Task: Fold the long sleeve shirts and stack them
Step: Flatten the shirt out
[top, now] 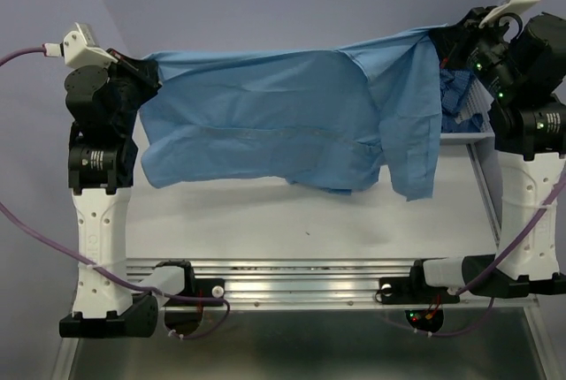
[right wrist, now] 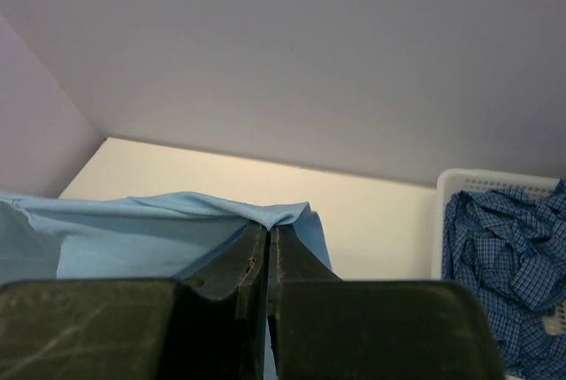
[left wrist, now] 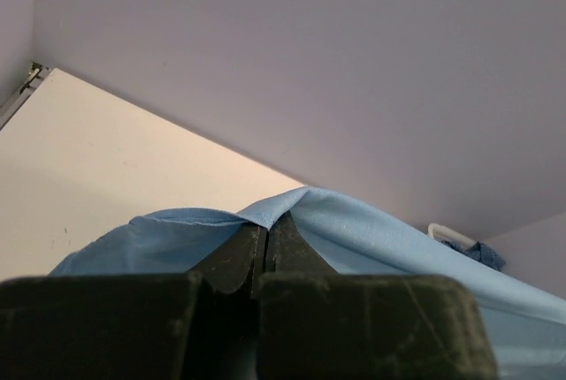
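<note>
Top view. I hold the sky-blue shirt (top: 283, 115) stretched in the air between my two grippers. It runs leftward from the white mesh basket (top: 470, 137), and one loose part hangs down just left of the basket. My left gripper (top: 146, 71) is at the end far from the basket, and my right gripper (top: 439, 41) is above the basket's left edge. I judge the stretch is meant to pull the cloth flat so it can be laid on the table (top: 309, 221) for folding. The darker blue shirt (top: 460, 97) lies in the basket, not yet handled.

Left wrist view. My jaws are clenched together on a ridge of sky-blue cloth, which drapes away to both sides. The basket shows small, far off to the right.

Right wrist view. My jaws are clamped on a fold of the shirt's edge, and the rest trails away to the left. The basket is just to the right, with the fine-checked shirt crumpled inside it.

Count: two shirts, one basket, two grippers, both gripping the same shirt.
</note>
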You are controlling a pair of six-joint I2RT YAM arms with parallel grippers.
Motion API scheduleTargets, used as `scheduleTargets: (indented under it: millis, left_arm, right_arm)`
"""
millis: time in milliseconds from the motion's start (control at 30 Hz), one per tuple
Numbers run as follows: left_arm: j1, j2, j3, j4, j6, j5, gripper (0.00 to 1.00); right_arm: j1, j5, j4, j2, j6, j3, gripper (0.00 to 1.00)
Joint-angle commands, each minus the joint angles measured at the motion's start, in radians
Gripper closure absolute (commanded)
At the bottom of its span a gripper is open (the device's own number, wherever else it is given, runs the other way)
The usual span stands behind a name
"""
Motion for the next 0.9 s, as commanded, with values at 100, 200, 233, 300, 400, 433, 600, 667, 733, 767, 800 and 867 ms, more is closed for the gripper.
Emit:
scheduleTargets:
  millis: [100, 200, 233, 300, 400, 433, 600, 667, 733, 767, 800, 867]
  left_arm:
    - [0.061, 0.161, 0.075, 0.11, 0.035, 0.001, 1.0]
    - [0.074, 0.3, 0.119, 0.208, 0.048, 0.049, 1.0]
    - [0.074, 0.348, 0.161, 0.21, 0.054, 0.053, 1.0]
    - [0.077, 0.513, 0.369, 0.152, 0.068, 0.093, 1.0]
    - [0.078, 0.699, 0.701, 0.043, 0.082, 0.171, 1.0]
    - [0.078, 0.73, 0.776, 0.021, 0.082, 0.182, 1.0]
    - [0.086, 0.691, 0.92, 0.079, 0.078, 0.242, 1.0]
    - [0.092, 0.617, 0.823, 0.169, 0.076, 0.239, 1.0]
    - [0.095, 0.517, 0.677, 0.194, 0.094, 0.221, 1.0]
    - [0.095, 0.485, 0.623, 0.201, 0.104, 0.205, 1.0]
    - [0.095, 0.426, 0.497, 0.204, 0.107, 0.172, 1.0]
    - [0.095, 0.366, 0.334, 0.214, 0.113, 0.152, 1.0]
  right_arm:
    - [-0.009, 0.018, 0.03, 0.161, -0.004, -0.009, 0.99]
    - [-0.009, -0.005, 0.067, 0.336, -0.005, 0.069, 0.99]
    - [-0.018, -0.008, 0.078, 0.388, 0.004, 0.172, 0.99]
    - [-0.032, -0.014, 0.073, 0.58, 0.033, 0.344, 0.99]
    - [-0.058, -0.057, 0.096, 0.77, 0.096, 0.678, 0.99]
    - [-0.067, -0.053, 0.122, 0.778, 0.111, 0.71, 0.99]
    - [-0.067, -0.076, 0.521, 0.532, 0.163, 0.351, 0.99]
    - [-0.067, -0.065, 0.502, 0.504, 0.147, 0.345, 0.99]
    - [-0.067, -0.05, 0.498, 0.446, 0.127, 0.263, 0.99]
    - [-0.067, -0.062, 0.495, 0.42, 0.119, 0.211, 0.99]
    - [-0.067, -0.074, 0.495, 0.387, 0.117, 0.071, 0.99]
    - [-0.067, -0.1, 0.501, 0.276, 0.13, -0.108, 0.99]
